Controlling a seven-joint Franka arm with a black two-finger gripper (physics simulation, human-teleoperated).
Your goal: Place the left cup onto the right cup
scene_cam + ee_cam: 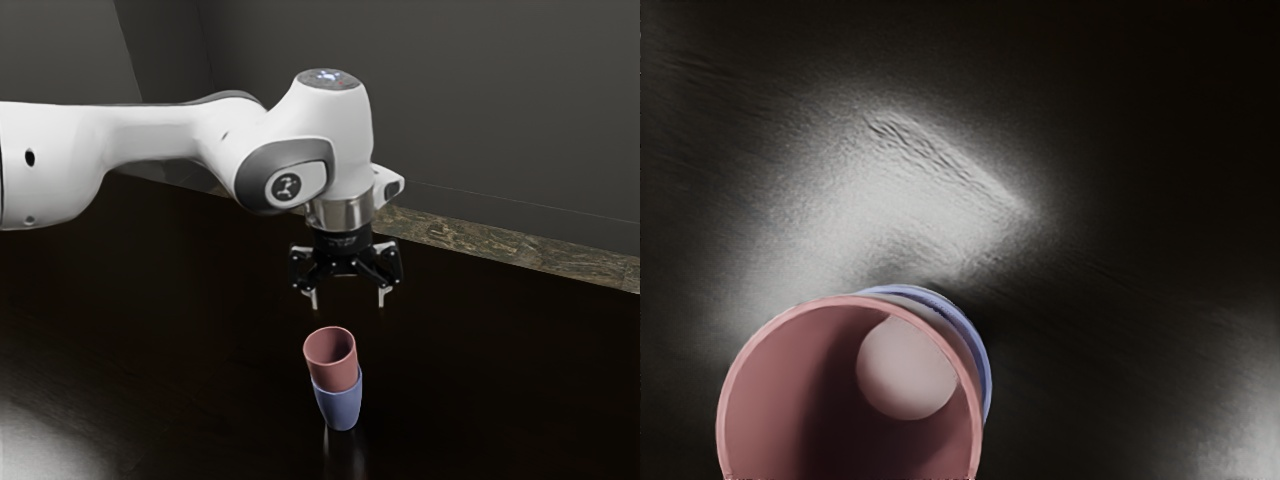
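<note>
A dusty-red cup (331,357) sits nested in a blue cup (340,406) on the dark table, leaning slightly toward the exterior view's left. My black gripper (347,297) hangs open a short way above the red cup's rim, with nothing between its fingers. From the wrist view I look down into the red cup (830,410), and the blue cup's rim (965,330) shows as a thin arc behind it.
The dark glossy table (150,380) stretches around the stacked cups. A speckled stone ledge (500,243) runs along the back at the exterior view's right, under a dark wall.
</note>
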